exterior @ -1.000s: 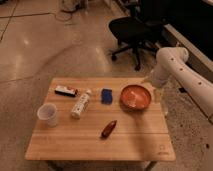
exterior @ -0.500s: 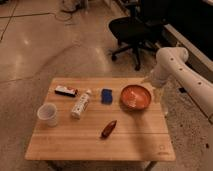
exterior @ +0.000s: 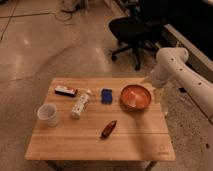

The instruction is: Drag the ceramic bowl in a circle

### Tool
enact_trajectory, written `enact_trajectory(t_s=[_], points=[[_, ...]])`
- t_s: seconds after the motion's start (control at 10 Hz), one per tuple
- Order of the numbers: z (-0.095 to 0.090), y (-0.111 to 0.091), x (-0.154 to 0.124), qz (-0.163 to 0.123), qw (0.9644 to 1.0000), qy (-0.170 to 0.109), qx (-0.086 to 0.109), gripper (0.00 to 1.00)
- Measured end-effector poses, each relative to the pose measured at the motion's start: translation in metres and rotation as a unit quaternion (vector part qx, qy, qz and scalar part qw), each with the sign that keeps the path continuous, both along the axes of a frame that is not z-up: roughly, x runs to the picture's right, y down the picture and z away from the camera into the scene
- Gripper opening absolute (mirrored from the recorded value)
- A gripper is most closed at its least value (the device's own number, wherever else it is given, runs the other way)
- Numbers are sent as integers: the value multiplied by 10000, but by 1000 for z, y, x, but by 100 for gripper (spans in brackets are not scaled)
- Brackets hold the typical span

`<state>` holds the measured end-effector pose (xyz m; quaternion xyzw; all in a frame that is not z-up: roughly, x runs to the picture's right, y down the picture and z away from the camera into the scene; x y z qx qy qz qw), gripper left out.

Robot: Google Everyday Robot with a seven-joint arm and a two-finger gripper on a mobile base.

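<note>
On the wooden table (exterior: 60,145) sits the ceramic bowl (exterior: 135,96), the gripper (exterior: 156,93) (grip state unreadable) well above the table to its right.

The white arm (exterior: 192,87) reaches in from beyond the right edge of the desk (exterior: 135,137). It rises to a rounded elbow joint (exterior: 172,57) above the far right corner, then drops steeply. The gripper (exterior: 158,94) hangs well above the right edge near that corner, pointing down.

Office-like lab, swivel chair (exterior: 131,31), end effector (exterior: 158,93) raised near ceramic bowl (exterior: 135,96)
</note>
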<state>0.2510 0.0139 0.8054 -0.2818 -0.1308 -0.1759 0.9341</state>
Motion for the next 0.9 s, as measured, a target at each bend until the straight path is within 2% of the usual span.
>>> enact_trajectory(t_s=[0.8,0.9], points=[[1,1,1,-31,10000,12,-4,80],[7,12,4,-135,9999,63,-51,80]])
